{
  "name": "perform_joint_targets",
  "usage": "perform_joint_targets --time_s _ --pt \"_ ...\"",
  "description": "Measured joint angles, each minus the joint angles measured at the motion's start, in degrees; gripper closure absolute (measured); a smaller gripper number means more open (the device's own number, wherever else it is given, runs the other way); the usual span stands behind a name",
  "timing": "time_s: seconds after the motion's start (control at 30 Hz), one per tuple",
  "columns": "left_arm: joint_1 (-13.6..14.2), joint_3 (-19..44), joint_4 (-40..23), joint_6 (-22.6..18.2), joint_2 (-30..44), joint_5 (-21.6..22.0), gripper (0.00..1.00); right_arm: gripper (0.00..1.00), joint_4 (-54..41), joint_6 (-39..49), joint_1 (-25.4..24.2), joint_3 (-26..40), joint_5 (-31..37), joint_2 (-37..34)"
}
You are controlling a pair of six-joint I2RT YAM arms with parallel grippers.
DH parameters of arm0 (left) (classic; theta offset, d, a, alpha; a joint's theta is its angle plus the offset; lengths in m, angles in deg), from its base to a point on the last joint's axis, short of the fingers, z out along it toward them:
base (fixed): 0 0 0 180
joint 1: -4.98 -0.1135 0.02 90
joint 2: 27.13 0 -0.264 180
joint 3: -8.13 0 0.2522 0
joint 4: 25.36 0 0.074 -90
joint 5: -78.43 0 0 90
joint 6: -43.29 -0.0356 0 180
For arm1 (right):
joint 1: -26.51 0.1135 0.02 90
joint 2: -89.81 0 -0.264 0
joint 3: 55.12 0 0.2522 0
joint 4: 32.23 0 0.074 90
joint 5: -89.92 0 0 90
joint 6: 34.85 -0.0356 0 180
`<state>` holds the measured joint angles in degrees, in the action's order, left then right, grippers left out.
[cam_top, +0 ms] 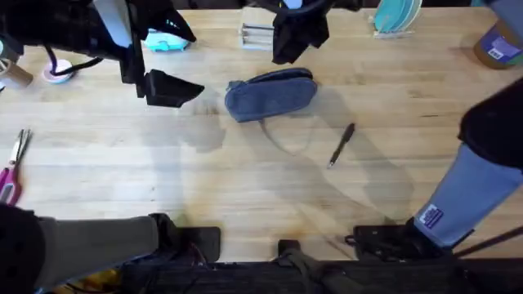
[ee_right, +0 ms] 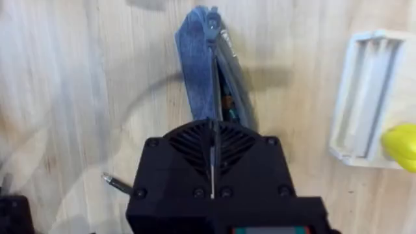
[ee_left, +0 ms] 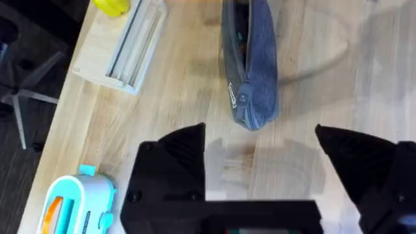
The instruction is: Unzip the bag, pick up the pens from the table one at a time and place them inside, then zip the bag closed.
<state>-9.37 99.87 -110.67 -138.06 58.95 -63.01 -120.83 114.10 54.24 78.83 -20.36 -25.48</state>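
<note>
- While the bag (cam_top: 270,95) lies on the table (cam_top: 245,180) toward the far middle, its zipper gapes along the top, with dark contents showing in the slit in both wrist views
- Left hand (cam_top: 173,88) hangs over the table just left of the bag, apart from it; its black fingers (ee_left: 170,162) are spread wide and hold nothing
- From the left wrist view the bag's (ee_left: 250,62) rounded end points toward that hand, a small metal pull near the end
- Right hand (cam_top: 292,41) sits above the far edge of the bag; in its wrist view the fingers (ee_right: 212,140) are pressed together right over the open seam of the bag (ee_right: 205,71), and I cannot tell whether they pinch the zipper or fabric
- One pen (cam_top: 341,144) lies on the table to the right of the bag and nearer the robot, well apart from it, tilted, untouched; its tip end peeks out in the right wrist view (ee_right: 117,184)
- Pink scissors (cam_top: 11,167) rest at the left edge of the table
- Pale wooden rack (ee_left: 123,49) stands near the far edge beside the bag
- Small teal toaster toy (cam_top: 166,42) sits behind the left hand
</note>
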Motion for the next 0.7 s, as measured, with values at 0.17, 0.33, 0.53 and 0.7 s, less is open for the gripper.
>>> perform_joint_targets --time_s 0.17,0.33,0.53,0.7 --pt "0.00 0.00 0.40 0.00 0.00 0.00 0.009 0.971 -0.34 0.98 -0.02 -0.02 1.14 -3.41" --pt "0.00 0.00 1.10 0.00 0.00 0.00 0.008 0.972 -0.18 1.54 -0.02 -0.02 5.60 -6.29" --pt "0.00 0.00 1.97 0.00 0.00 0.00 0.008 0.972 0.13 1.57 -0.02 -0.02 7.03 -7.43" --pt "0.00 0.00 2.12 0.00 0.00 0.00 0.008 0.971 1.16 1.59 -0.02 -0.02 7.22 -9.19"
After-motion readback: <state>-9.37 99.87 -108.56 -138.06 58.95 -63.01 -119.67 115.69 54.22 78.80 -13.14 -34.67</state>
